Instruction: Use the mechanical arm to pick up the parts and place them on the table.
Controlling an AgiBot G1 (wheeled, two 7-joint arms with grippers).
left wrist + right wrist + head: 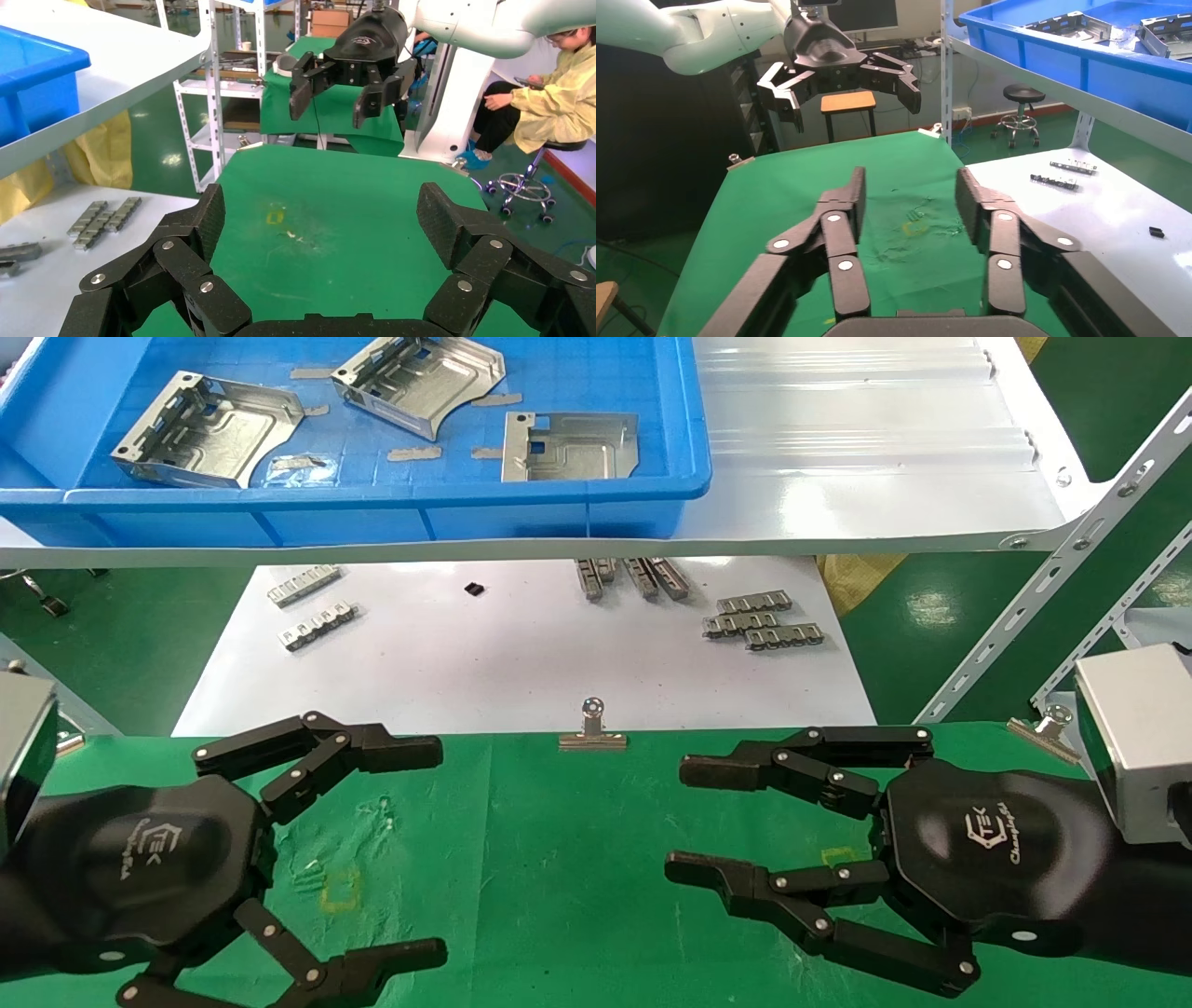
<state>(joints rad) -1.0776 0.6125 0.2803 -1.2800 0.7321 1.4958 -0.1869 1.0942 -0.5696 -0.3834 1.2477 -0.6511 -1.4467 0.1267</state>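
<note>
Three silvery stamped parts lie in the blue bin [372,509] on the white shelf: one at the left [207,430], one in the middle [419,382], one at the right [570,446]. Both black mechanical arms hover high over the green table [549,859], facing each other. My left gripper [438,850] is open at the near left with nothing between its fingers; it also shows in the left wrist view [320,217]. My right gripper [675,819] is open at the near right, also empty, and shows in its own view [909,196].
Below the shelf a white sheet [521,654] carries small slotted grey strips [764,621] and more at the left [312,607]. A silver binder clip [592,728] pins the cloth's far edge. A slanted white shelf strut [1071,551] stands at the right. Yellow square marks [340,891] dot the cloth.
</note>
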